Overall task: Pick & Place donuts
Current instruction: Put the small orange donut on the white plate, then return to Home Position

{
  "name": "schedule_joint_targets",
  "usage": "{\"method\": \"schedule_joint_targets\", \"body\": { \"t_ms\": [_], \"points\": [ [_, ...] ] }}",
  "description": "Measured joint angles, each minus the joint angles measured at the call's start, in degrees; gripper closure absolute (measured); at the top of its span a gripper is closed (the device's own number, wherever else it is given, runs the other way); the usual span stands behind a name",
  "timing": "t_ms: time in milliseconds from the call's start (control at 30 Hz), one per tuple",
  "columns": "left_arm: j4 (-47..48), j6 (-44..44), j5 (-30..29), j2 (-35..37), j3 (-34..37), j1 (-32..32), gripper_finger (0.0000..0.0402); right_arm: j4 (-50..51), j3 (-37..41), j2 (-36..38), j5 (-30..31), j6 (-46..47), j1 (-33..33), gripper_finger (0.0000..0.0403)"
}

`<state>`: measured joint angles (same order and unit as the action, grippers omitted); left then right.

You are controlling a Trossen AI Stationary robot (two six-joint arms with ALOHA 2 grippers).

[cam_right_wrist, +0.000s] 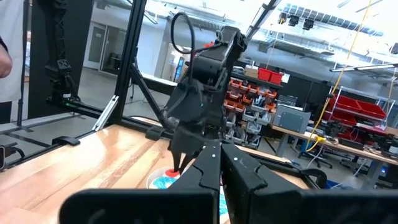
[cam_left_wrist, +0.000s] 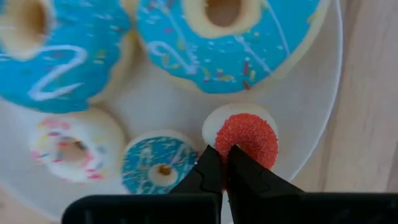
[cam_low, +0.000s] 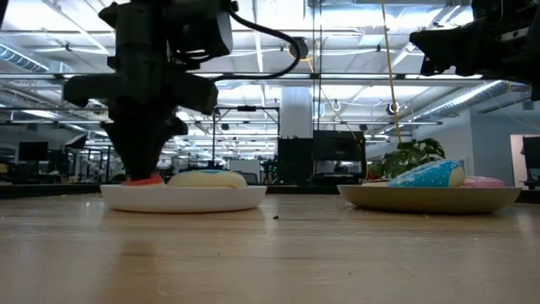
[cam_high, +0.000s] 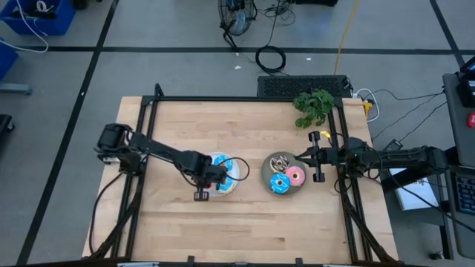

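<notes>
High view, table: a pale wooden table (cam_high: 245,222) inside a black frame, on a grey floor crossed by dark lines; cables and a leafy green plant (cam_high: 314,107) lie at its far edge.
Low view, room: a large hall with ceiling lights, shelving and dark screens behind the table.
Plates: two, a white plate (cam_high: 236,178) left of centre and a grey plate (cam_high: 269,172) just to its right, apart.
Donuts on the white plate (cam_left_wrist: 323,112): five, counted in the left wrist view, namely two large blue donuts (cam_left_wrist: 230,43), a small white sprinkled one (cam_left_wrist: 74,146), a small blue one (cam_left_wrist: 157,167) and a small red sugared donut (cam_left_wrist: 249,134) near the rim.
Donuts on the grey plate: three, blue (cam_high: 279,185), pink (cam_high: 295,176) and brown sprinkled (cam_high: 280,162).
Left gripper (cam_left_wrist: 224,158): down over the white plate, fingers pressed together, tips at the red donut's edge, nothing pinched.
Right gripper (cam_high: 300,157): beside the grey plate's right edge, raised off the table, fingers pressed together and empty.
</notes>
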<state>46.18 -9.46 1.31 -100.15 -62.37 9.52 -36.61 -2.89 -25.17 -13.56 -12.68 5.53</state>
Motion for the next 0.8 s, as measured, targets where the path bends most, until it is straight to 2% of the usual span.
{"method": "schedule_joint_targets", "body": {
  "t_ms": [67,167,433,567,700,800],
  "points": [
    [-0.24,-0.01,0.46,-0.87,0.0,0.23,0.0391,-0.01,0.0,0.01,0.0,0.0,0.0,0.0403],
    [-0.27,-0.14,0.67,-1.51,0.0,0.39,0.0365,-0.01,0.0,0.02,0.0,0.0,-0.01,0.0403],
    [0.1,-0.14,0.52,-1.47,-0.18,0.37,0.0256,0.01,0.0,0.02,-0.02,0.0,0.01,0.0403],
    [3.12,0.8,0.01,-0.95,-3.09,0.37,0.0208,0.01,0.01,0.01,-0.02,0.0,0.0,0.0403],
    [5.66,0.87,-2.76,-0.98,-7.41,0.78,0.0184,0.01,0.01,0.01,-0.02,-0.01,0.0,0.0403],
    [7.36,1.58,-3.08,-0.91,-8.72,1.1,0.0185,0.01,0.0,0.02,-0.02,-0.01,-0.01,0.0403]
  ]
}}
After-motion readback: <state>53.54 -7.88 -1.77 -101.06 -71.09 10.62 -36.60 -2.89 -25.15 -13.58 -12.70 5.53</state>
